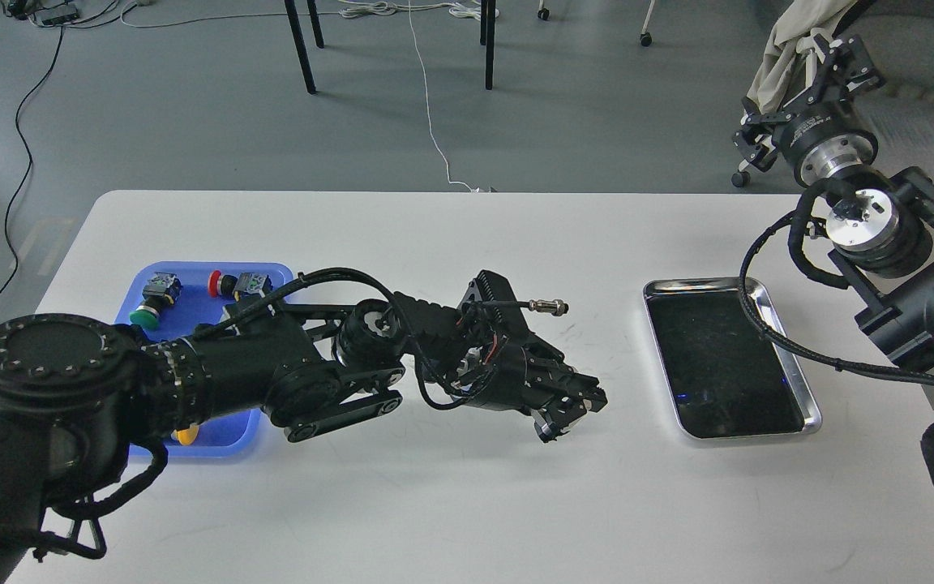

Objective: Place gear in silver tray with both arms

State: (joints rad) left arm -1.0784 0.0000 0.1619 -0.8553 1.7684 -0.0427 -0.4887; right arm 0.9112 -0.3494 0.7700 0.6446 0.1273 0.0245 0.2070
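The silver tray (791,357) lies empty on the right of the white table. My left arm reaches across the table's middle, and its gripper (571,408) hangs low over the table, a hand's width left of the tray. Its dark fingers lie close together, with a small pale bit at the tips. I cannot make out a gear in them, and no gear shows elsewhere. My right gripper (840,55) is raised high at the far right, beyond the table's edge, with its fingers apart and nothing in them.
A blue plastic tray (128,282) at the left holds green (143,315), red (215,283) and yellow (185,436) push-buttons, partly hidden by my left arm. A chair with a cloth (783,57) stands behind the right gripper. Table legs and cables are on the floor beyond.
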